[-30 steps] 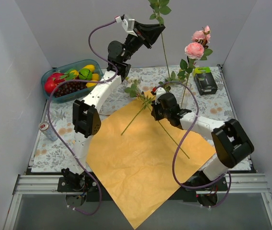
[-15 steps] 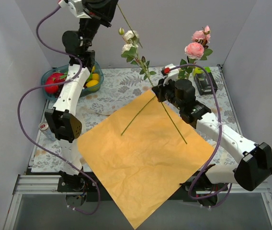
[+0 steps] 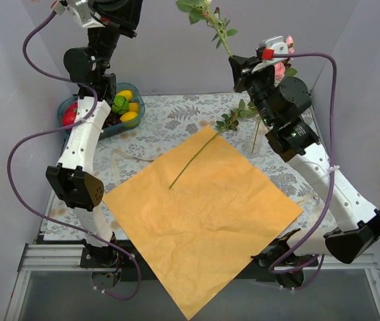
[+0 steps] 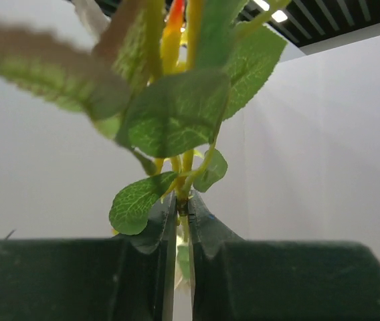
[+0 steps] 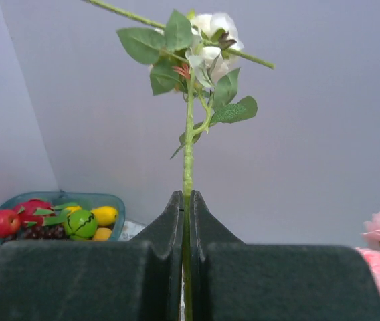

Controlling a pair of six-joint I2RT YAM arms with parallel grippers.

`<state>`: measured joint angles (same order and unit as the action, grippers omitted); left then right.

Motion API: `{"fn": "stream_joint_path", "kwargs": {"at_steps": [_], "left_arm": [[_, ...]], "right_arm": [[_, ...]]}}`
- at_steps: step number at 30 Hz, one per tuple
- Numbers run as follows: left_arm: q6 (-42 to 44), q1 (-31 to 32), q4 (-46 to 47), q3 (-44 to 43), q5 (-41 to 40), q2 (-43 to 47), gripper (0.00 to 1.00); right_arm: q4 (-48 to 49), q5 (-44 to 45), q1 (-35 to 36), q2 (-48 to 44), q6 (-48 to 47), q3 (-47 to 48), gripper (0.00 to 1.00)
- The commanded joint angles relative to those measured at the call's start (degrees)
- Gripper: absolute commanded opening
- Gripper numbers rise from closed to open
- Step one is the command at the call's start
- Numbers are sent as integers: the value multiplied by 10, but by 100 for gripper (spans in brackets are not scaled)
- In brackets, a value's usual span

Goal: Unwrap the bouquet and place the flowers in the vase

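Observation:
The orange wrapper (image 3: 197,214) lies flat and open on the table. One green stem (image 3: 193,160), leafy at its far end, rests across its far corner. My right gripper (image 5: 186,200) is raised high at the back, shut on the stem of a white rose (image 5: 211,30) that points up; the top view shows the leafy stem (image 3: 218,30) above my right gripper (image 3: 238,65). My left gripper (image 4: 182,207) is up at the top left, shut on a leafy flower stem (image 4: 176,127). Pink roses (image 3: 278,67) stand in the clear vase (image 3: 262,142), partly hidden behind the right arm.
A teal bowl of fruit (image 3: 113,110) sits at the back left, also in the right wrist view as the bowl (image 5: 49,221). A small can (image 3: 60,177) stands at the left edge. Cream ribbon (image 3: 124,155) trails beside the paper. Grey walls close in on three sides.
Both arms have risen. The right gripper lifted its white rose off the paper to high at the back right. The left arm swung up and left with its stem.

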<state>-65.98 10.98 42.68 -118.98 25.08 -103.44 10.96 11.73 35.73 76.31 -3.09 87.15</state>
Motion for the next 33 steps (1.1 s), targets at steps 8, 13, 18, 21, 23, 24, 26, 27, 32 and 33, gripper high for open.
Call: {"fn": "stream_joint_path", "kwargs": {"at_steps": [8,13,18,21,23,24,26,27,32,33], "left_arm": [[28,-3,-32,-120,-35,-65,0],[45,-10,-29,-185,-33,-73,0],[95,-24,-27,-149,-56,-36,0],[88,-42,-67,-135,-19,-12,0],[77,-53,-112,-133,7,-4,0],[74,-54,-123,-131,11,-1,0],[74,-57,-154,-128,21,7,0],[71,-57,-168,-132,25,7,0],[11,-57,-254,-133,109,6,0],[-5,-57,-259,-132,158,3,0]], "right_arm": [[-1,19,-1,-55,-27,-34,1],[18,44,-1,-99,-22,-134,1],[5,37,-1,-112,-28,-137,1],[24,27,0,-139,-26,-137,1],[33,13,0,-149,-24,-119,1],[47,1,0,-154,-22,-114,1],[71,-12,0,-164,-19,-103,1],[109,-23,0,-165,-20,-103,1],[182,-30,0,-141,-52,-67,1],[215,-29,0,-137,-58,-69,1]]}}
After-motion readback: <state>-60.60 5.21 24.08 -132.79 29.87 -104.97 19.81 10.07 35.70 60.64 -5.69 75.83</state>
